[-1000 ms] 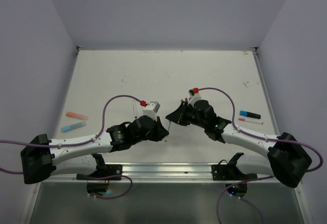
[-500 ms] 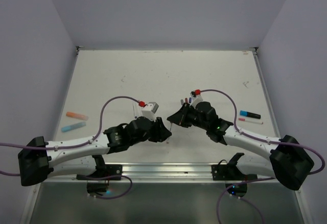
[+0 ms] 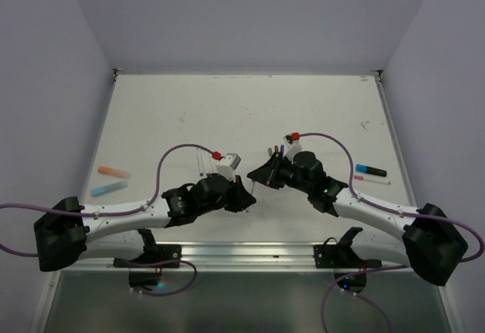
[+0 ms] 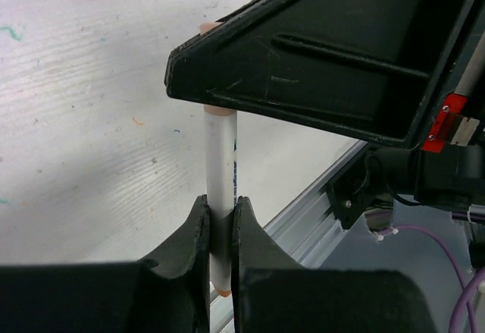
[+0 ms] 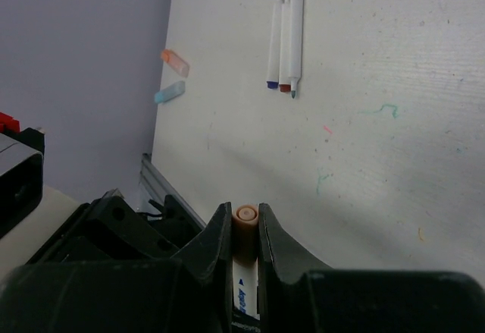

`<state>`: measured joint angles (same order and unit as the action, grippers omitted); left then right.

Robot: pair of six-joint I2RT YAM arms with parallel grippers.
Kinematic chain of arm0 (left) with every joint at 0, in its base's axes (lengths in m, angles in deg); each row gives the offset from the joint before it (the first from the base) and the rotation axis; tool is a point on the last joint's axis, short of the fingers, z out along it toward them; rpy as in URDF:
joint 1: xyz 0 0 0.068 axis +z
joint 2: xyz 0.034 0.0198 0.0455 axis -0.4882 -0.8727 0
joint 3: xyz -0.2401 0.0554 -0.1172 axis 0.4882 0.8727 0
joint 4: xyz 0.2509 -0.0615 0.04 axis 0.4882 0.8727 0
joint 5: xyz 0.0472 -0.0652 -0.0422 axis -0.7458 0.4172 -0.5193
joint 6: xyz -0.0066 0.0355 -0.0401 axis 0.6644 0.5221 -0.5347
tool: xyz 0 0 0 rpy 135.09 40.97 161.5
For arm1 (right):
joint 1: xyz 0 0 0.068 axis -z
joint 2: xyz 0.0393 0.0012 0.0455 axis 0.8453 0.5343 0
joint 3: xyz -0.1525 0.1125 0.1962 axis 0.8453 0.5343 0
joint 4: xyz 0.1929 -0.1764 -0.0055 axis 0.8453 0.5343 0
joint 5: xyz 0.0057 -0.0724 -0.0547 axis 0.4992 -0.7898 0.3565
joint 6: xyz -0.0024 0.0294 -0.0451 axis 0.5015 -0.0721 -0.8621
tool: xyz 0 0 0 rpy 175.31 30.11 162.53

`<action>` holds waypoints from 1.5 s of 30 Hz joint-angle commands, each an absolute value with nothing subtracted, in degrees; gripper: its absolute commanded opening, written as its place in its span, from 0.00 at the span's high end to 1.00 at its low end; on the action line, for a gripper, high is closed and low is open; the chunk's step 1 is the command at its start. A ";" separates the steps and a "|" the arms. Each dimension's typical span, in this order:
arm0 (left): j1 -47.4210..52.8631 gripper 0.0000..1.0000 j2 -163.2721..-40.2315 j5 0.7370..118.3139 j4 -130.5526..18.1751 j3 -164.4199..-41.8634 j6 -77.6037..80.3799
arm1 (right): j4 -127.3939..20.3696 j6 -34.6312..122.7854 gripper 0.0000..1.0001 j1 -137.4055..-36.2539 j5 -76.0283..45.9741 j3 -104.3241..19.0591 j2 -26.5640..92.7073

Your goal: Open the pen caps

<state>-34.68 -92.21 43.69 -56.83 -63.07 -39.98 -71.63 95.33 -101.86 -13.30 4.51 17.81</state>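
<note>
My left gripper (image 4: 220, 212) is shut on a thin white pen barrel (image 4: 220, 158) and holds it above the table. My right gripper (image 5: 245, 223) is shut on that pen's pale orange cap (image 5: 246, 230), which still sits on the barrel. In the left wrist view the cap (image 4: 220, 110) is mostly hidden behind the right finger. In the top view the two grippers (image 3: 244, 195) (image 3: 259, 175) meet tip to tip near the table's front middle. Tiny loose caps (image 3: 276, 151) lie just behind the right gripper.
Three uncapped white pens (image 5: 284, 41) (image 3: 201, 160) lie side by side behind the left arm. A salmon marker (image 3: 114, 172) and a pale blue marker (image 3: 109, 189) lie at the left. A black marker with a blue cap (image 3: 370, 171) and a thin pen (image 3: 371, 180) lie at the right.
Both arms have shifted slightly. The tiny caps behind the right gripper are still in view.
</note>
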 commanded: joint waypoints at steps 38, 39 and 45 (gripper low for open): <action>-12.38 1.00 -88.65 14.69 -30.88 -67.79 -34.25 | -49.54 72.77 1.00 -78.89 -9.32 -10.59 23.97; -10.87 1.00 -90.23 15.66 -32.45 -67.97 -33.27 | -49.54 72.60 1.00 -78.19 -8.87 -10.59 24.23; -0.85 1.00 -94.89 26.46 -44.49 -65.60 -25.80 | -51.64 72.33 1.00 -74.15 -5.10 -9.36 25.99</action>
<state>-4.01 -93.17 22.86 -35.82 -65.52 -31.68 -50.60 73.82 -76.03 -8.08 -8.17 25.18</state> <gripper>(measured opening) 0.091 0.144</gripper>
